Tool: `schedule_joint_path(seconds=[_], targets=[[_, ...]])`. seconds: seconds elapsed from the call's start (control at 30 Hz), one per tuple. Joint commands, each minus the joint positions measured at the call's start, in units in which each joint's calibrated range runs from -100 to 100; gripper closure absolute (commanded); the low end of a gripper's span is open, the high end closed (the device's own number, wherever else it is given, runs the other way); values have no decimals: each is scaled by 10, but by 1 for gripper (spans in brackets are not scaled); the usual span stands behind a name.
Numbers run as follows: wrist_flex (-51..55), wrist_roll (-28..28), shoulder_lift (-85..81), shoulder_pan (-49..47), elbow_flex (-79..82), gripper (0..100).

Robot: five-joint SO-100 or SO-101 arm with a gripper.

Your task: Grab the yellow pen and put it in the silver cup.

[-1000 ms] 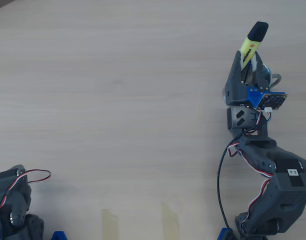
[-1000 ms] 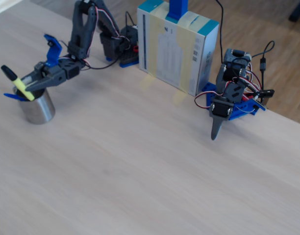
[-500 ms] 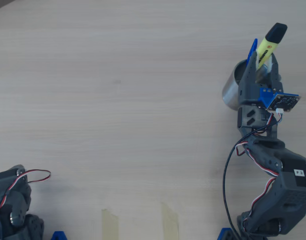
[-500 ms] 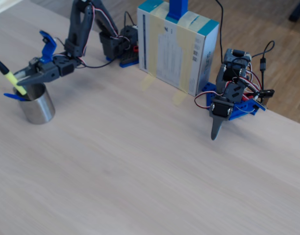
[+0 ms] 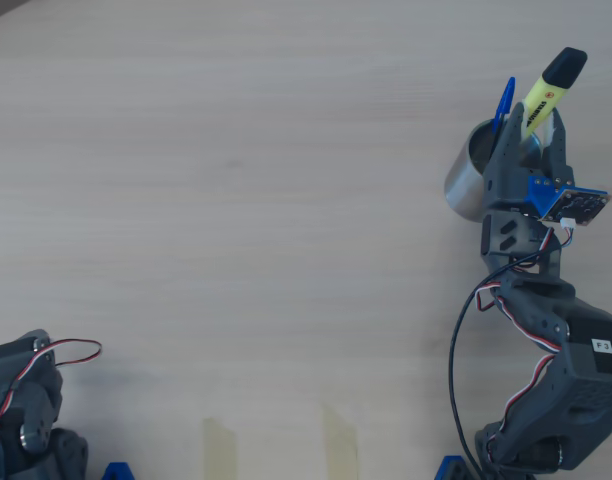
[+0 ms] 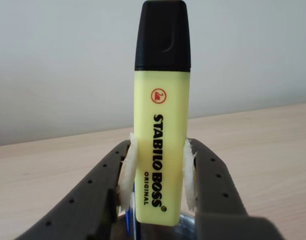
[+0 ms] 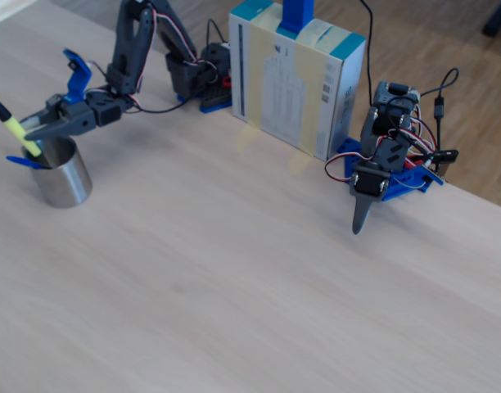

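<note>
Now the gripper (image 6: 158, 180) holds the yellow pen (image 6: 160, 115) between its two padded fingers (image 6: 127, 172), closed on the lower half of the barrel, with the black cap pointing away from the wrist. In the fixed view the pen (image 7: 11, 129) is tilted, and its lower end is at the rim of the silver cup (image 7: 64, 176), which stands directly under the fingertips. A blue pen (image 5: 502, 100) is already in the cup (image 5: 466, 180), just beside the gripper (image 5: 531, 150).

I judge that the step in hand is the release into the cup. To do it well, the pen's lower end should be clearly inside the rim before the fingers open, and the opening should be slow, so the pen slides down and does not tip over the edge. Whether the end is already below the rim, I cannot tell.
</note>
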Motion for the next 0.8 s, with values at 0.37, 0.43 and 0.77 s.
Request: schedule_joint_path(seconds=[0.37,0.43,0.77], targets=[[-9,1,26,6,-31,90],[-9,1,29,6,-31,90],[-8,1,42,8,-24,90]])
